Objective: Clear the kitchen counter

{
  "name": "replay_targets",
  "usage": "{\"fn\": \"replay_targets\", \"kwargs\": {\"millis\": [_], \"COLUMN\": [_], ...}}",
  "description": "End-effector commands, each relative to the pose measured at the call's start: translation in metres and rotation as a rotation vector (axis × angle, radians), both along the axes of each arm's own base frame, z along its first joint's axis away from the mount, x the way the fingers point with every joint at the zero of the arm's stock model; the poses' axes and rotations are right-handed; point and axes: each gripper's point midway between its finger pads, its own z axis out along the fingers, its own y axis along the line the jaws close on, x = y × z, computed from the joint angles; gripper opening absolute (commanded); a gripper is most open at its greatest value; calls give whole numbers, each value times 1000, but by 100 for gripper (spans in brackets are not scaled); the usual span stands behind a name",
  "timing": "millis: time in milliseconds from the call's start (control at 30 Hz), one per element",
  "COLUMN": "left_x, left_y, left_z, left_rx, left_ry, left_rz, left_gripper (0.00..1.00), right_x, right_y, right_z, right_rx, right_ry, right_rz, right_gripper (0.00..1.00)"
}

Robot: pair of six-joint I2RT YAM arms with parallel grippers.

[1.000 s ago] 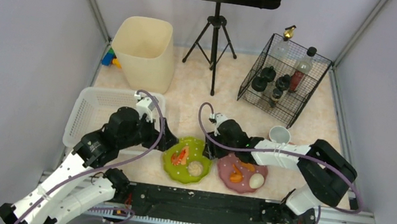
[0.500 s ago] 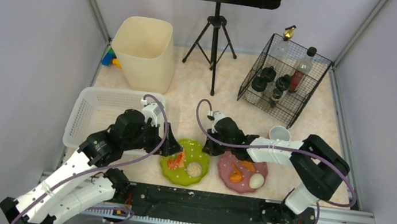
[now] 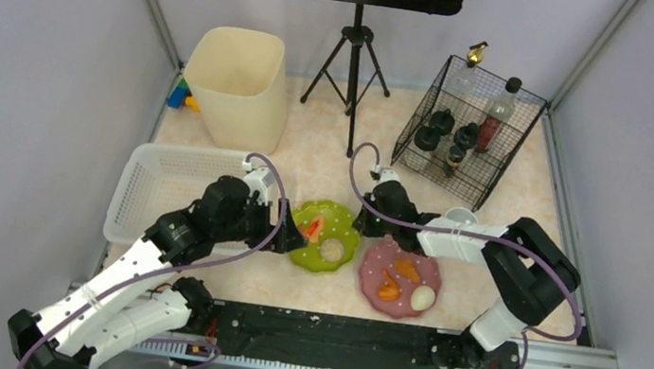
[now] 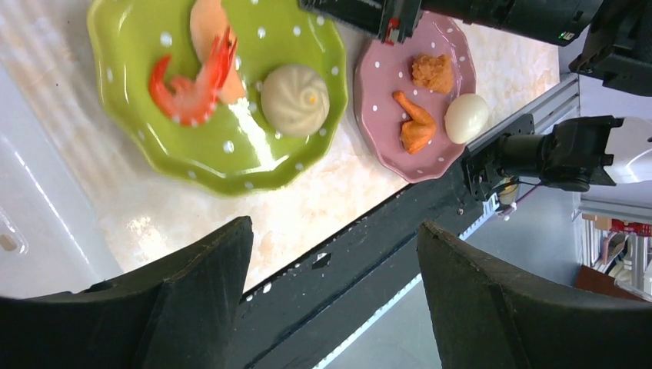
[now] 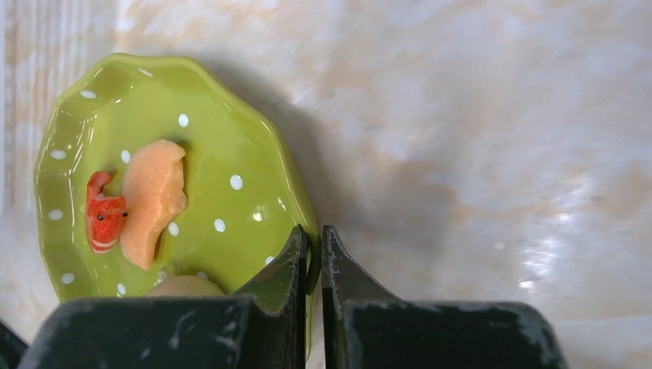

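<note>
Gripper of the right arm (image 5: 314,240) has its jaws pressed together on the rim of the green scalloped plate with white dots (image 5: 223,196). This plate is near the middle of the pale beige-pink marbled kitchen counter (image 3: 317,159), toward its near edge. Left gripper (image 4: 334,227) has its jaws wide apart and holds nothing, just beside the plate's left side.

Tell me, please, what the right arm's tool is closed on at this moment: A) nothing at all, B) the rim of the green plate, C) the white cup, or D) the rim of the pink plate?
B: in the right wrist view, the right tool has its two fingers pinched together on the near rim of the green plate, which carries the shrimp.
</note>
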Motion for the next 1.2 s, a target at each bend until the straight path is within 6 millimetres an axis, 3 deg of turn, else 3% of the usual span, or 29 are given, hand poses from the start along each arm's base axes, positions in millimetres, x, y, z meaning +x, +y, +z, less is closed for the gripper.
{"fn": "replay_targets", "kwargs": {"millis": [0, 233, 433, 767, 967, 1167], "left_x": [11, 38, 61, 104, 118, 130], "left_y": [-14, -8, -17, -34, -41, -35], "left_z": [4, -13, -43, -76, -98, -116], "left_rx": [-39, 47, 102, 186, 215, 230], "left_ry": [-21, 2, 74, 140, 188, 220], "left_rz": [-12, 112, 180, 261, 282, 317], "left_gripper": [83, 84, 84, 77, 73, 54], "right_x": [49, 73, 81, 77, 74, 72], "right_y": [-30, -68, -94, -94, -93, -91], "right_z": [14, 19, 16, 14, 14, 11], "right_rx": [-18, -36, -49, -43, -38, -30], "right_ry": [-111, -133, -126, -116, -115, -109], "right_rz": [-209, -340, -381, -351, -337, -325], "right_gripper": [0, 0, 0, 0, 0, 0]}}
